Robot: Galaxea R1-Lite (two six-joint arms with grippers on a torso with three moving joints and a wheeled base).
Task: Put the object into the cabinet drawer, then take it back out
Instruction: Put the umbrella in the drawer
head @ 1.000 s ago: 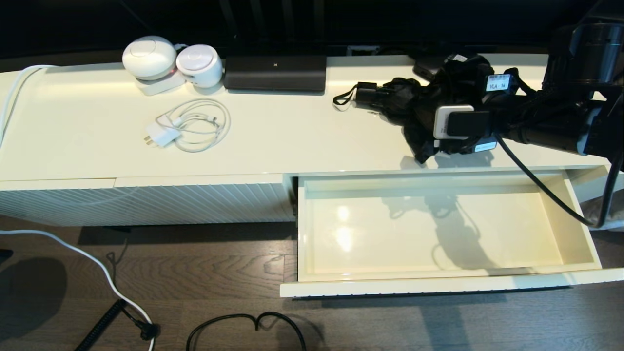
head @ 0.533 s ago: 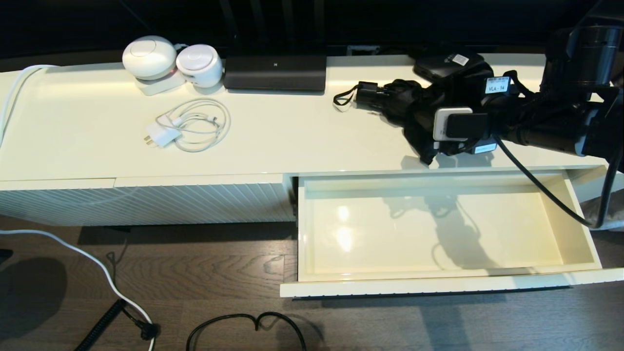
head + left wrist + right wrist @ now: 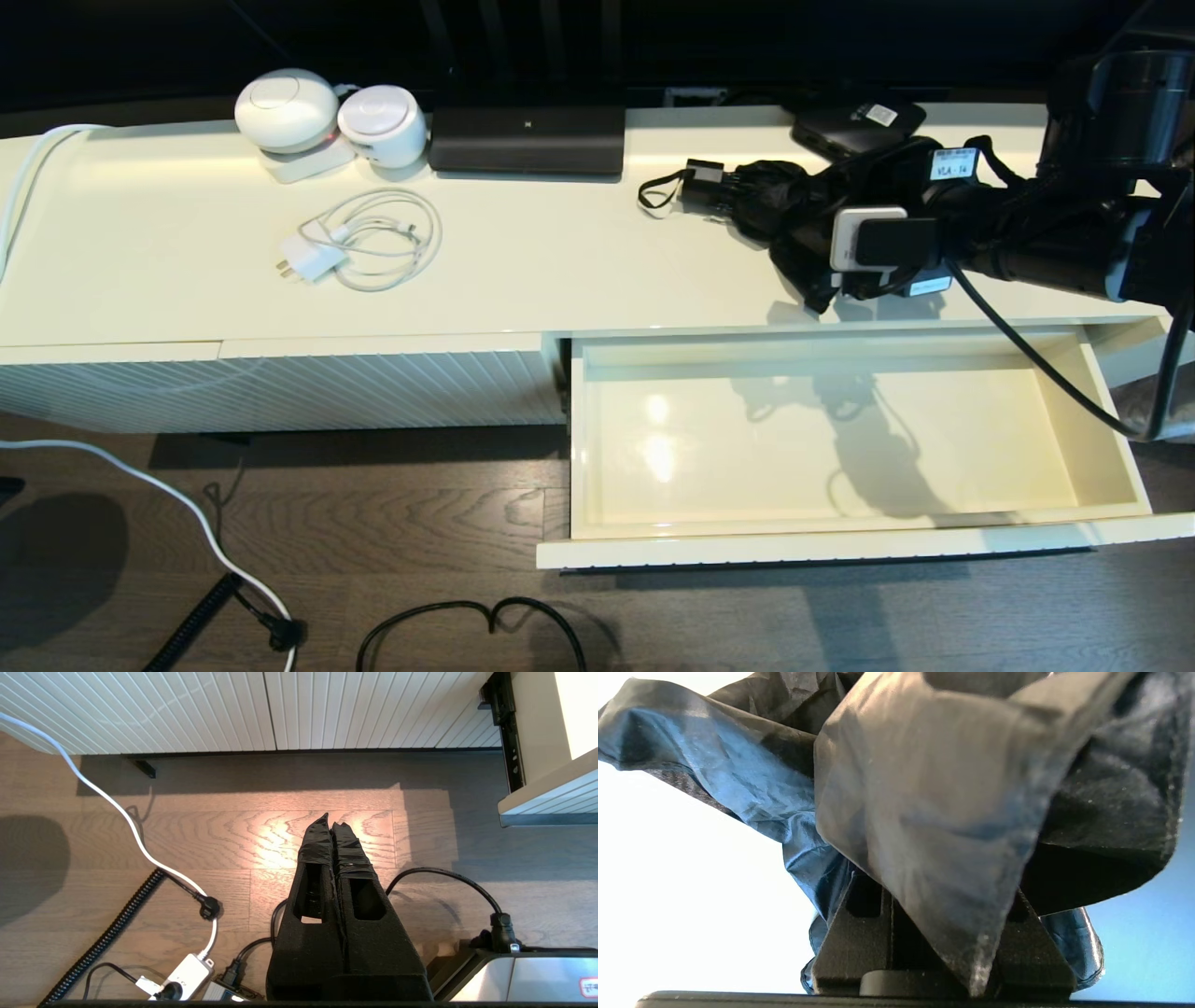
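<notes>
Umbrella [image 3: 761, 191] fabric sits clamped inside the right pincer [image 3: 822, 224], above the cabinet top [image 3: 560, 252].

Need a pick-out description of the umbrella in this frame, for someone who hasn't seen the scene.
On the long cream cabinet top, look toward its right end, just behind the open cream drawer. The black folding umbrella with rumpled fabric lies there at the right gripper. Unlike the flat black box with a white label behind it, it has a wrist-strap loop.
</notes>
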